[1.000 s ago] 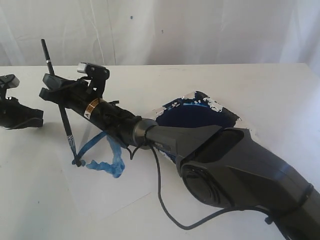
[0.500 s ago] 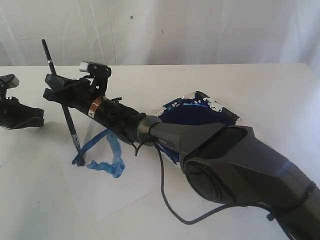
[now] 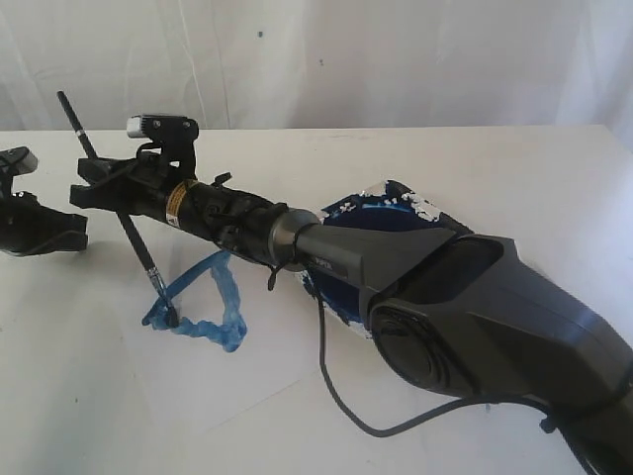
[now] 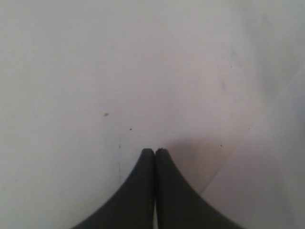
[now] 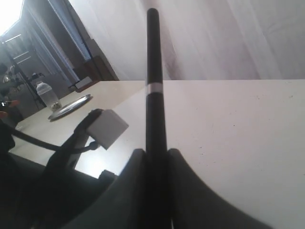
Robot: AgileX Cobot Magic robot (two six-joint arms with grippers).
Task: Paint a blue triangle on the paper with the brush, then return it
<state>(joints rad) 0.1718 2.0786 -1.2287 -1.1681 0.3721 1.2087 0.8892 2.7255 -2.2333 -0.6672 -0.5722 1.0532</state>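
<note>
Brush [image 3: 139, 246], clamped in right gripper [image 3: 94, 188], slants down to blue strokes [image 3: 230, 311] on paper [image 3: 227, 386] beneath it; left gripper [image 4: 155, 153] rests nearby, pinched shut, empty; paint dish [image 3: 388, 224] behind the wrist.

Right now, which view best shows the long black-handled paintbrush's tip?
Exterior view: paintbrush end to end, bristles down at the blue strokes. Right wrist view shows only its upper handle between the jaws; left wrist view, none.

A: Surface?
B: White table [image 3: 534, 168], matte, bare toward the far right.
A: Lying on it?
B: The paper [image 3: 223, 381], left of centre, barely paler than the top, carrying blue strokes [image 3: 213, 332]. Right of it, a dish [image 3: 425, 206] of blue paint. A black cable [image 3: 336, 408] loops along the front.
</note>
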